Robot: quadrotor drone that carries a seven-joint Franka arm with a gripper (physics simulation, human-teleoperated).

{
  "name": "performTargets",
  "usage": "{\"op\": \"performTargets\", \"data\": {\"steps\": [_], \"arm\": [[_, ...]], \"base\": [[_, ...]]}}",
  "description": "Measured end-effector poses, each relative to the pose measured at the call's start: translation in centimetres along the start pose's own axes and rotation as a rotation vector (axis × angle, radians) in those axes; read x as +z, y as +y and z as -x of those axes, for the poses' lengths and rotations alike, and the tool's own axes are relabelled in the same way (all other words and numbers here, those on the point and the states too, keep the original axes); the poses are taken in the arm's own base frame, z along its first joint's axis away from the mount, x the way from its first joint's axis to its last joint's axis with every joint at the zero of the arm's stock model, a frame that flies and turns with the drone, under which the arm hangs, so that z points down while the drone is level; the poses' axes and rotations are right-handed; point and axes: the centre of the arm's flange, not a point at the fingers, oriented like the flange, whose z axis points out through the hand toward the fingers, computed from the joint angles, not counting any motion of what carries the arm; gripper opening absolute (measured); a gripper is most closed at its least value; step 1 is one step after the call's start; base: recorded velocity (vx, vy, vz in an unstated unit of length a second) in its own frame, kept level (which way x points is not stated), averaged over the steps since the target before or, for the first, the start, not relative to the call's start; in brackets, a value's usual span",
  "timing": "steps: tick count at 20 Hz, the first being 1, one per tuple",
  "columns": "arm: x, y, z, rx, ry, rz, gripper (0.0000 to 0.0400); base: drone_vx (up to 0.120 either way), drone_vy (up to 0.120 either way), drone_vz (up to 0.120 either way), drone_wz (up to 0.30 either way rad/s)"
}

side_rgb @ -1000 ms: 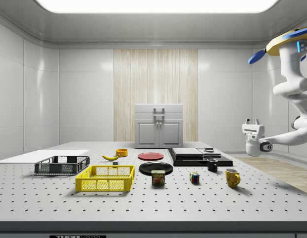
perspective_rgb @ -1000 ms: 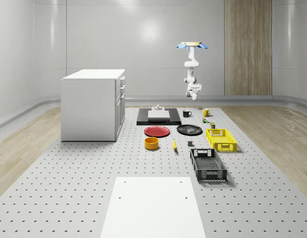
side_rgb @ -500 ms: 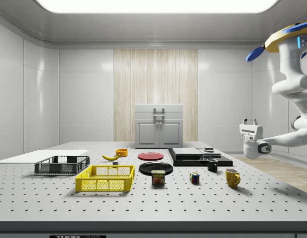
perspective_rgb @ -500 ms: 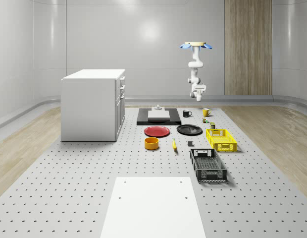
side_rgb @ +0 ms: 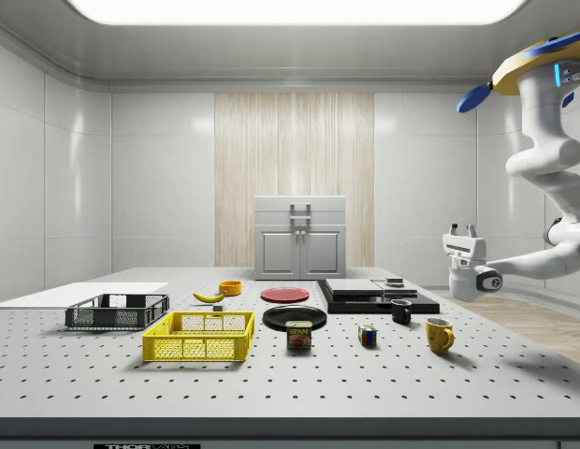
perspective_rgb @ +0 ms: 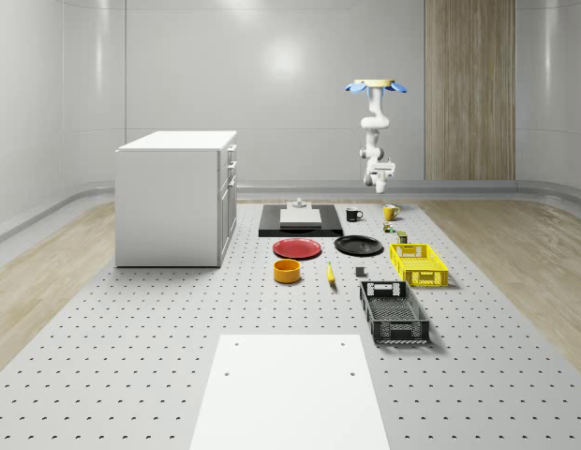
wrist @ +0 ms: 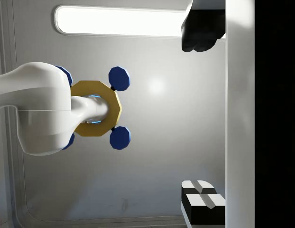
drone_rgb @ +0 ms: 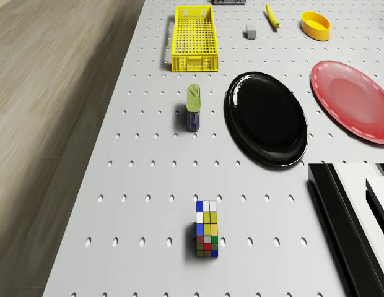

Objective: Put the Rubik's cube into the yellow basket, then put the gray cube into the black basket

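Note:
The Rubik's cube [drone_rgb: 206,229] [side_rgb: 368,336] [perspective_rgb: 389,226] stands on the table between the tin and the yellow mug. The yellow basket [perspective_rgb: 420,277] [side_rgb: 196,348] [drone_rgb: 194,62] lies further along the whole-scene view's right side, with the black basket [perspective_rgb: 400,330] [side_rgb: 117,313] beyond it. The small gray cube [perspective_rgb: 360,273] [drone_rgb: 251,32] [side_rgb: 218,308] sits beside the yellow basket. The drone [perspective_rgb: 376,86] [side_rgb: 543,70] hovers high over the table's far right end. Its arm hangs down and my gripper [side_rgb: 462,228] [perspective_rgb: 378,169] [wrist: 202,116] points upward, open and empty, well above the mugs.
A tin [drone_rgb: 193,106], a black plate [drone_rgb: 266,117] and a red plate [drone_rgb: 353,99] lie near the cube. A yellow mug [side_rgb: 439,334], a black mug [side_rgb: 400,311], a banana [perspective_rgb: 330,273], a yellow bowl [perspective_rgb: 287,271], a black slab [perspective_rgb: 300,225] and a white cabinet [perspective_rgb: 173,197] also stand here.
The drone and arm have drifted toward the whole-scene view's right, which is the side view's left. The gripper has sunk a little and stays open.

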Motion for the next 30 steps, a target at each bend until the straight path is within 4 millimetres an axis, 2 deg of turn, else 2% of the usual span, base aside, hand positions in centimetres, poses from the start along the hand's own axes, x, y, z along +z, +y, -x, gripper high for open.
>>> {"op": "performTargets", "data": {"steps": [8, 14, 17, 21, 23, 25, 27, 30], "arm": [[0.2, -1.3, 1.4, -0.003, 0.138, 0.129, 0.04], [1.9, -4.0, 4.1, -0.011, 0.441, 0.429, 0.04], [4.7, -5.8, 6.0, -0.018, 0.715, 0.703, 0.04], [11.1, -6.7, 7.1, -0.028, 1.187, 1.178, 0.04], [14.2, -6.1, 6.5, -0.033, 1.42, 1.414, 0.04], [16.5, -5.0, 5.5, -0.038, 1.619, 1.616, 0.04], [18.0, -3.8, 4.3, -0.042, 1.776, 1.775, 0.04], [19.2, -2.4, 3.0, -0.05, 1.937, 1.938, 0.04]], "base": [[0.12, 0.0, -0.04, 0.0], [0.12, 0.0, -0.007, 0.0], [0.12, 0.0, -0.12, 0.0], [0.12, 0.0, -0.12, 0.0], [0.12, 0.0, -0.12, 0.0], [0.12, 0.0, -0.12, 0.0], [0.12, 0.0, -0.12, 0.0], [0.12, 0.0, -0.12, 0.0]]}}
